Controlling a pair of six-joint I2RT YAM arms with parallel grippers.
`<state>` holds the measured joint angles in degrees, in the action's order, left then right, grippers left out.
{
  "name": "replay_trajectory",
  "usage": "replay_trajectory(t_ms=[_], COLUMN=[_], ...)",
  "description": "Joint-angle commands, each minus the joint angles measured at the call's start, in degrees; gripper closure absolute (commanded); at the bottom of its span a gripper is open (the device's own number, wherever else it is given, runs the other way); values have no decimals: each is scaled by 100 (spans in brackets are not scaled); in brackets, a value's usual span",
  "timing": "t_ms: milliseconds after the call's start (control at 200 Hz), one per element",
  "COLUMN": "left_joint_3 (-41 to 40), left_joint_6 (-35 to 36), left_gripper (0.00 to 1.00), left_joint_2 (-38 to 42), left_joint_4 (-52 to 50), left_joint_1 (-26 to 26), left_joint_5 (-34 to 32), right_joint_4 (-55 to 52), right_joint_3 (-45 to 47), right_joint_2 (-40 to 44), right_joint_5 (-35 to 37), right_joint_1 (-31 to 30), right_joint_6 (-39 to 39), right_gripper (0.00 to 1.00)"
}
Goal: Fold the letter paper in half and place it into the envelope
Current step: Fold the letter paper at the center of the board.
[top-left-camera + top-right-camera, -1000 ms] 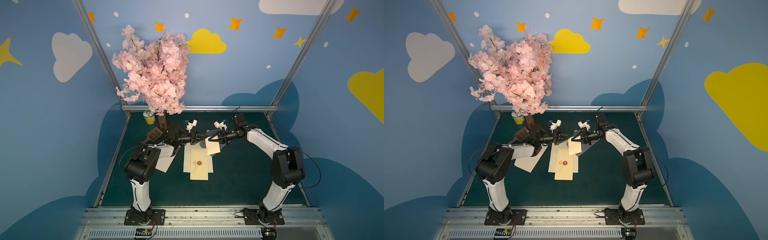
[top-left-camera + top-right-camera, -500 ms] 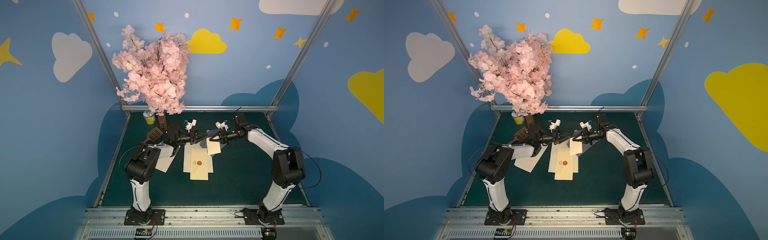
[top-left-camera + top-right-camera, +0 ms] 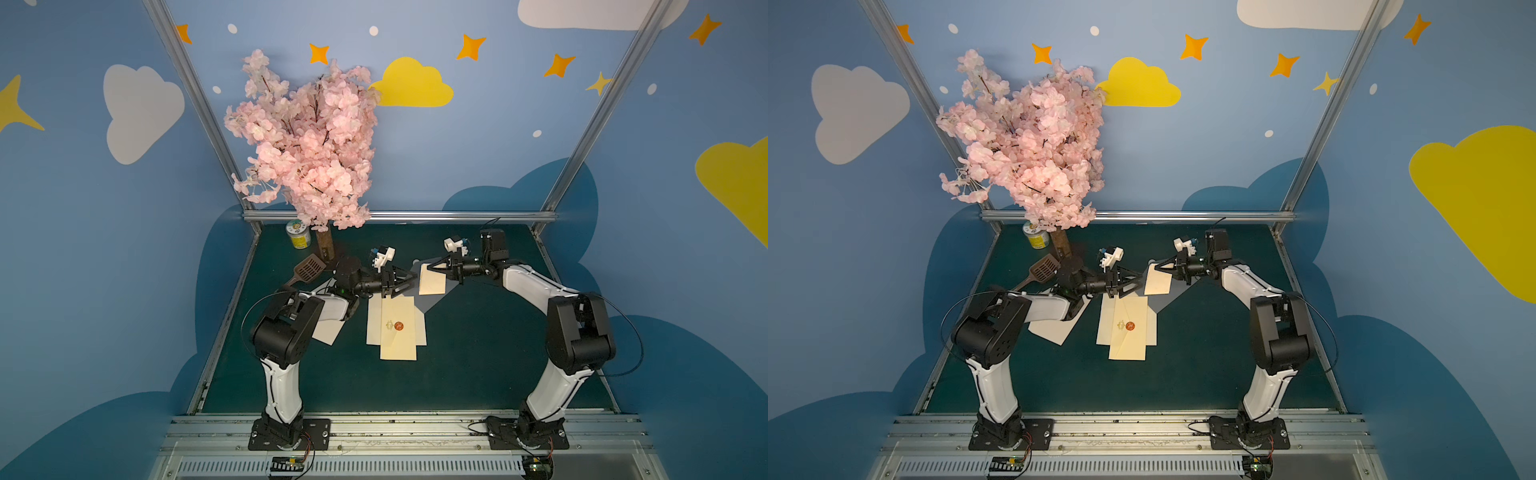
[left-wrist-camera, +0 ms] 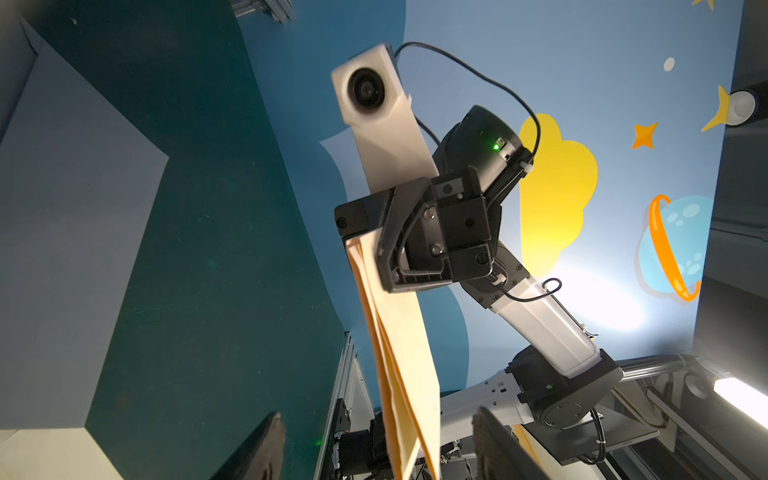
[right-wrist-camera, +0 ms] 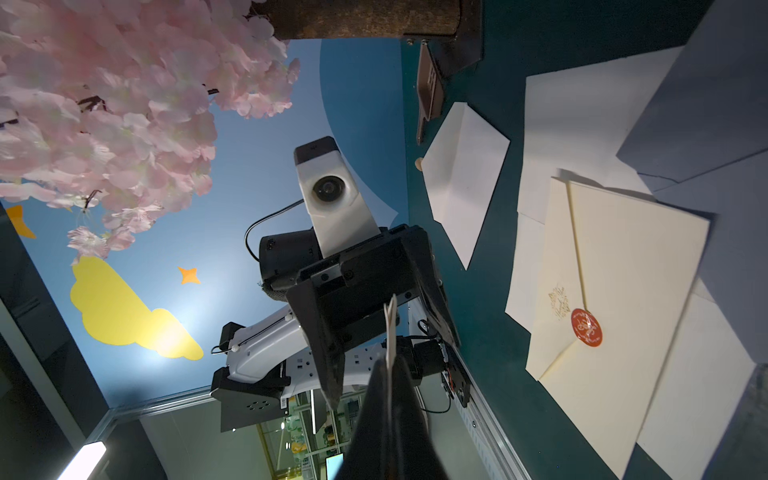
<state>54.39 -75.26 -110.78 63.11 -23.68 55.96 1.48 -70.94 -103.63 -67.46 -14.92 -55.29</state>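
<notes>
R pincer clamps the folded letter paper aloft over the green mat; L pincer gapes at its free edge.
The cream sheet hangs btwn the L fingers w/o touching either. The envelope, flap down under a red wax seal, lies flat on white sheets nearby.

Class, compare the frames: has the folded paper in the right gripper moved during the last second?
Yes, slightly. The folded paper, in the right gripper, has drifted toward the robot's right and up the picture, away from the sealed envelope.
</notes>
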Motion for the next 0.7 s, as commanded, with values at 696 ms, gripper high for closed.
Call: replay_trajectory(t_ms=[696], left_joint_3=[914], left_joint_6=[34], left_gripper=[49], left_joint_2=[-542], left_joint_4=[-243], left_joint_1=[-115], left_joint_5=[340], right_joint_4=[541], right_joint_3=[-398], right_joint_2=[-315], right_joint_5=[-488], right_joint_1=[-366], right_joint_6=[-305], right_gripper=[100])
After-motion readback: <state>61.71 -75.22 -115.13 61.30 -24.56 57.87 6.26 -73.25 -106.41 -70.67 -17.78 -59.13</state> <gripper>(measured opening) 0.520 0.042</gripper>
